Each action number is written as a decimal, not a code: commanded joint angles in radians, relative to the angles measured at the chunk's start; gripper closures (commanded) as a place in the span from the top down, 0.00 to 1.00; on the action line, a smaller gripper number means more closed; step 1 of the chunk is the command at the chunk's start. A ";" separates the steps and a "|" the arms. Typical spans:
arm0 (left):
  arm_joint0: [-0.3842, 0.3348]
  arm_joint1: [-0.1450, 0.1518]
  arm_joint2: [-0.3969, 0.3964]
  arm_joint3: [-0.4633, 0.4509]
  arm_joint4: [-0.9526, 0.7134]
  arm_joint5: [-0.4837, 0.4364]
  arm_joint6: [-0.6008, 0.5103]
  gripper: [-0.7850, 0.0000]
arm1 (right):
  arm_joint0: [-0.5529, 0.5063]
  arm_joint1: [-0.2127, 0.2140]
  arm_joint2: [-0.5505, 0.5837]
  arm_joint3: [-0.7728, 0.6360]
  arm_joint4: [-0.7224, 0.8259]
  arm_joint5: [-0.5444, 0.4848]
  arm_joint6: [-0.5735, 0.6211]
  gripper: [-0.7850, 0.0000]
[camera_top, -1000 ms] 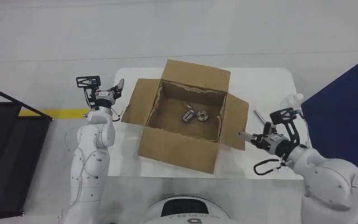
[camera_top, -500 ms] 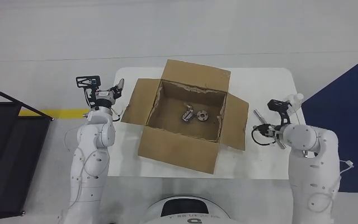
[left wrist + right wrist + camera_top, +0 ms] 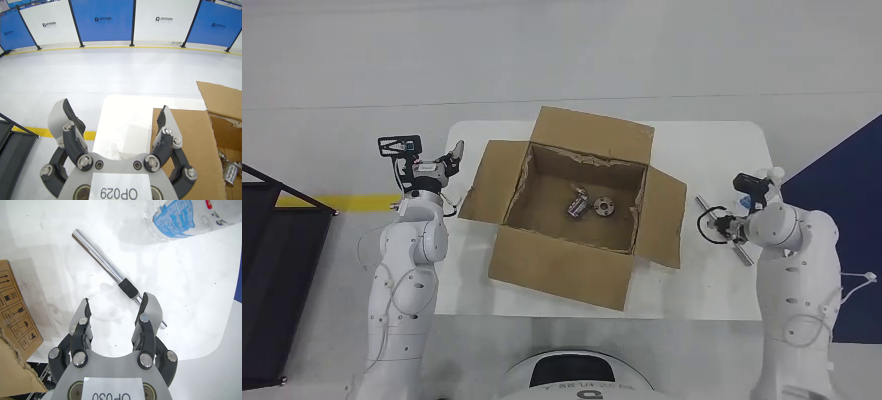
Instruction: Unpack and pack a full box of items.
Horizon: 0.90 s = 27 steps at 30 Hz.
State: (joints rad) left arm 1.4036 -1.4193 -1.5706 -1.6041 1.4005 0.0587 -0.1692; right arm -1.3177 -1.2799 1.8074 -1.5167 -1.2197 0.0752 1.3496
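Note:
An open cardboard box (image 3: 542, 265) stands mid-table with two metal parts (image 3: 577, 204) (image 3: 604, 208) on its floor. A steel rod (image 3: 98, 256) with a black band lies on the white table right of the box; in the top view the rod (image 3: 703, 204) runs diagonally. My right gripper (image 3: 115, 304) hangs open just above the table, one fingertip (image 3: 144, 302) over the rod's banded end; the gripper (image 3: 714, 224) holds nothing. My left gripper (image 3: 115, 111) is open and empty over the table's left edge, beside the box flap (image 3: 181, 136); a metal part (image 3: 229, 172) shows inside the box.
A clear plastic bottle (image 3: 179, 217) lies close beyond the rod, near the table's right edge (image 3: 767, 178). The box's right flap (image 3: 17, 302) is close to my right gripper. A black rack (image 3: 272, 260) stands on the floor left of the table.
My right arm has swung away from the box's front right flap toward the table's right side and now sits over the rod. The left arm has not moved.

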 commanded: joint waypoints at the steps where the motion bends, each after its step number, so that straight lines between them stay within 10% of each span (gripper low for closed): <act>1: 0.000 0.000 0.000 0.000 0.000 0.000 0.000 1.00 | 0.029 0.004 -0.001 0.059 0.002 -0.010 -0.009 0.50; 27: 0.000 0.000 0.000 0.000 0.000 0.000 0.000 1.00 | -0.064 0.017 -0.066 -0.014 0.032 0.026 0.011 0.44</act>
State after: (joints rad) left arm 1.4036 -1.4193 -1.5706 -1.6041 1.4005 0.0587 -0.1692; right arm -1.3819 -1.2626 1.7460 -1.5324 -1.1889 0.0975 1.3601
